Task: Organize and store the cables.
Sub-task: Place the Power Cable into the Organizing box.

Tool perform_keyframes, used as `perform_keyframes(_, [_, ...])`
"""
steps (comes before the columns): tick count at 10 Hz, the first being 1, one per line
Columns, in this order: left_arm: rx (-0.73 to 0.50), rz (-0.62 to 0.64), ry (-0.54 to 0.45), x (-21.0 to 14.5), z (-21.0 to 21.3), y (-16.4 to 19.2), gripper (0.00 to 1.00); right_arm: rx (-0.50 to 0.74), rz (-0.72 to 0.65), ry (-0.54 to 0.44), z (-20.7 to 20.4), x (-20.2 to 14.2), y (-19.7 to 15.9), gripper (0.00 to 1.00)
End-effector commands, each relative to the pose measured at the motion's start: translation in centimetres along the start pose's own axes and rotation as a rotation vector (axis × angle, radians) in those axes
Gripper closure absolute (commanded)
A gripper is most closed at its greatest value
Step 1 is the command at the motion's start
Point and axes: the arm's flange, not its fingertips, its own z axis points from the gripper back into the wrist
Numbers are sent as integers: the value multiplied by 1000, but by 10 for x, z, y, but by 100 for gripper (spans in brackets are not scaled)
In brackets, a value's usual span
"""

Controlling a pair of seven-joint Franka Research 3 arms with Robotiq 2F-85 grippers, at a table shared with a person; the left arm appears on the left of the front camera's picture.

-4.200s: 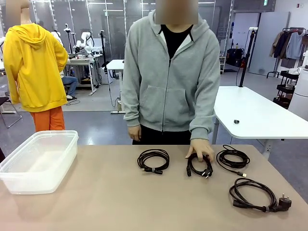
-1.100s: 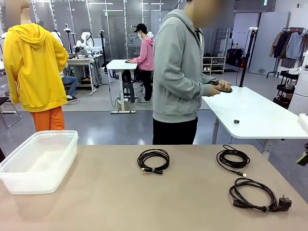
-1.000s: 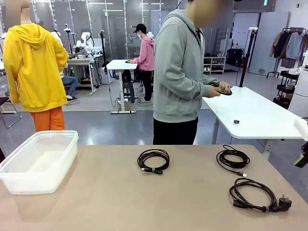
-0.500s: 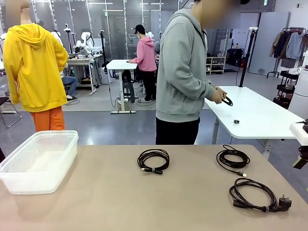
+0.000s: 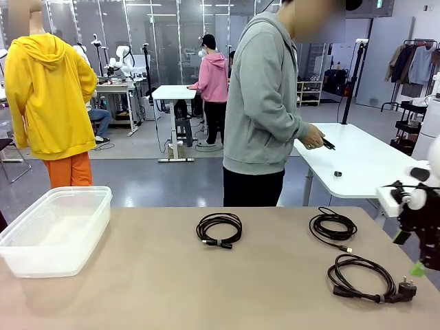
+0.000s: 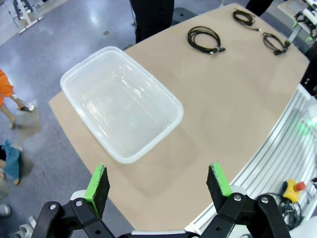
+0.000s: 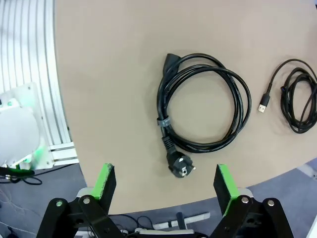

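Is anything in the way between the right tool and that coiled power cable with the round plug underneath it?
Nothing visible is. The right tool hangs open above the power cable, which lies alone on bare table; the USB cable lies apart to one side.

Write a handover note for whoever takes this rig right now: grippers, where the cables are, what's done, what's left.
Left gripper: open, empty, held high near the clear plastic tub, which holds nothing.
Right gripper: open, empty, above the power cord at the table's right near corner.
Also on the table: the USB cable just beyond the power cord, and a third coiled cable mid-table.
The person's hand, at the white table behind, holds what looks like a black cord.
Done: nothing stored.
Left: all three coils into the tub. The power cord looks the likely first pick.
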Motion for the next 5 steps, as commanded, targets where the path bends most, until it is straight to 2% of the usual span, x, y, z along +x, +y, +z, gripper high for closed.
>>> perform_keyframes(1, [0,2,-4,2,2,1,0,5,-81,-8,-56,7,44,0])
perform_keyframes(5, [0,2,-4,2,2,1,0,49,-71,40,-91,13,57,0])
